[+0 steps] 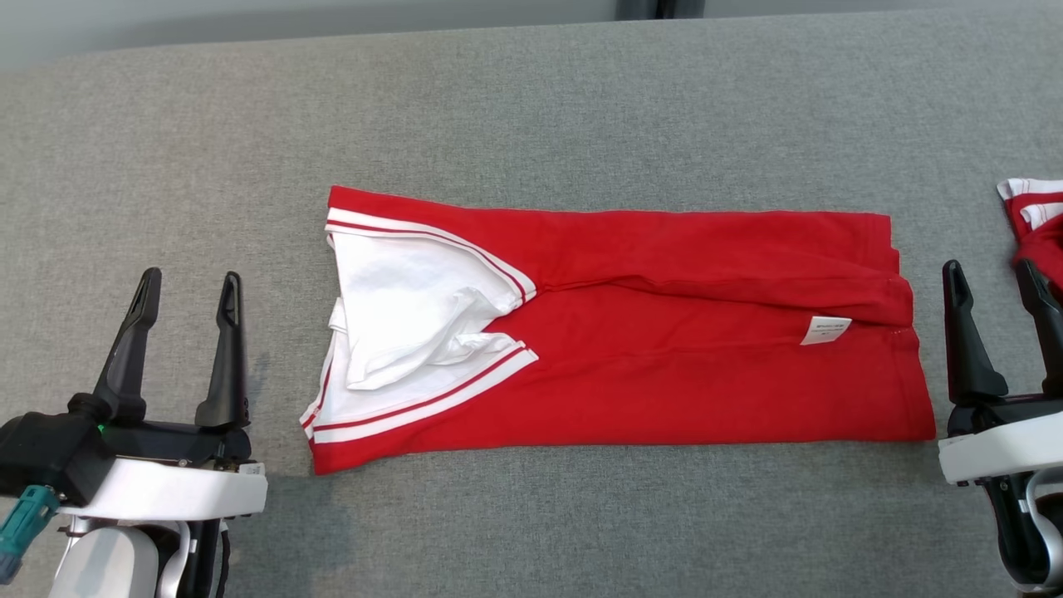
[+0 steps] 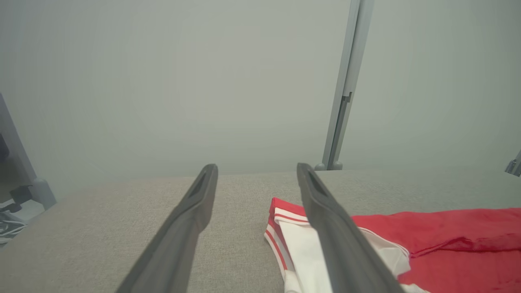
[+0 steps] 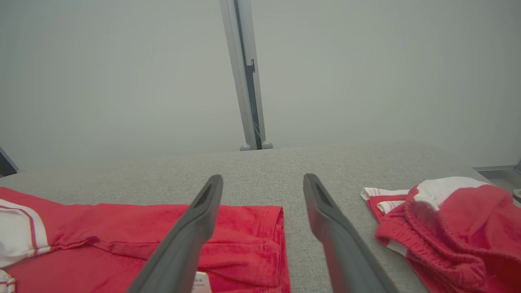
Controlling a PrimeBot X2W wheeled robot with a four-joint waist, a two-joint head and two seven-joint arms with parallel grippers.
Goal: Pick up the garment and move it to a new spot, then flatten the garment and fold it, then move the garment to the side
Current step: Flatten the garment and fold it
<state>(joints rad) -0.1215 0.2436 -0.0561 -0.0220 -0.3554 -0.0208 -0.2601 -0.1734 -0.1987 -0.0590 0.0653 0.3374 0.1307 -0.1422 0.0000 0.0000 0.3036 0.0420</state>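
The garment (image 1: 664,374) is laid lengthwise between the spread left tool (image 1: 191,278), near its neckline (image 1: 465,253), and the spread right tool (image 1: 990,267), beside its hem (image 1: 918,374).

Garment (image 1: 664,365) label (image 1: 825,330) print unreadable; second garment (image 1: 1042,239) cut by edge.

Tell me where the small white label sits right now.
In the head view the white label lies on the red garment, near its right end, a little left of the right gripper.
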